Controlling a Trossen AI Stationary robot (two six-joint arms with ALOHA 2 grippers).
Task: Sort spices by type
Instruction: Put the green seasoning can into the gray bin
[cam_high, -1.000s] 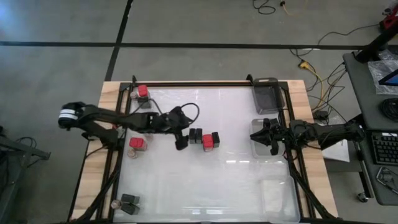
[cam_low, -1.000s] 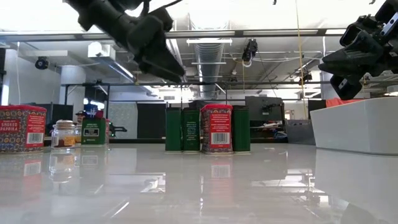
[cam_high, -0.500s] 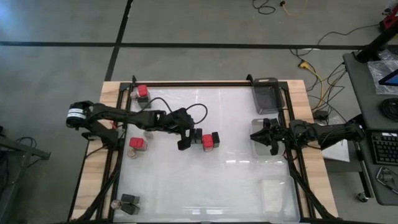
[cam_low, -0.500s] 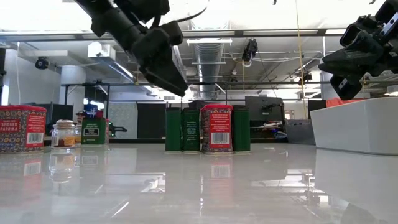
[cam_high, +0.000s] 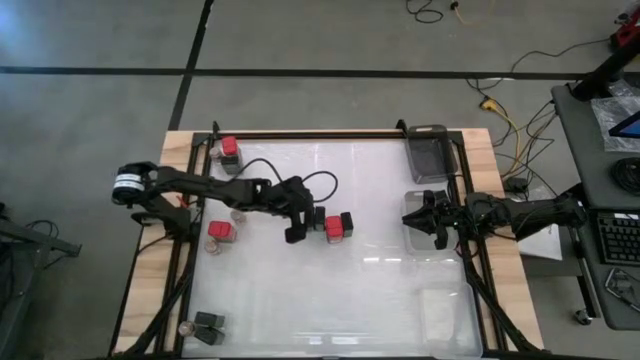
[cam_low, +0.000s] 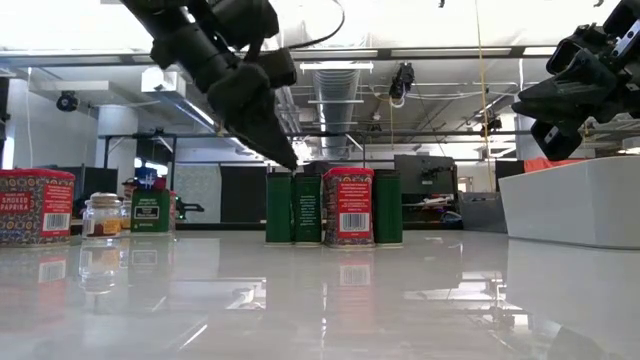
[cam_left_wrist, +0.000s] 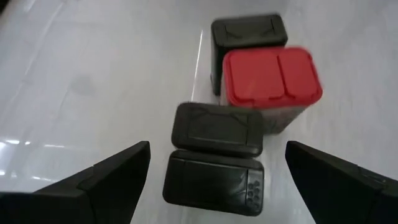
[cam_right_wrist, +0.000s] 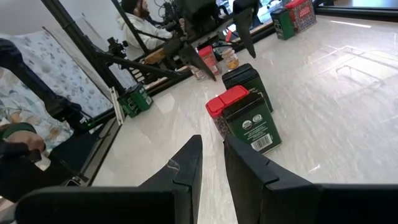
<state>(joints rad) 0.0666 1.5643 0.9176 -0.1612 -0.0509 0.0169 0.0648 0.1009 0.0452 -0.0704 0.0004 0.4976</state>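
In the table's middle stands a cluster of spice tins: two dark ones, a red-lidded one and another dark one. My left gripper hangs open just left of and above this cluster. In its wrist view the fingers stand wide either side of the two nearest dark tins, touching nothing. In the low view its tip is level with the tin tops. My right gripper waits shut above a clear tray at the right.
More spices stand along the left side: a red tin at the far corner, a red tin with a jar mid-left, a dark tin and a jar at the near corner. Trays sit at the far right and near right.
My left gripper has come down and shifted slightly toward the table's right, closing on the middle cluster of tins. The tins and my right arm have stayed still.
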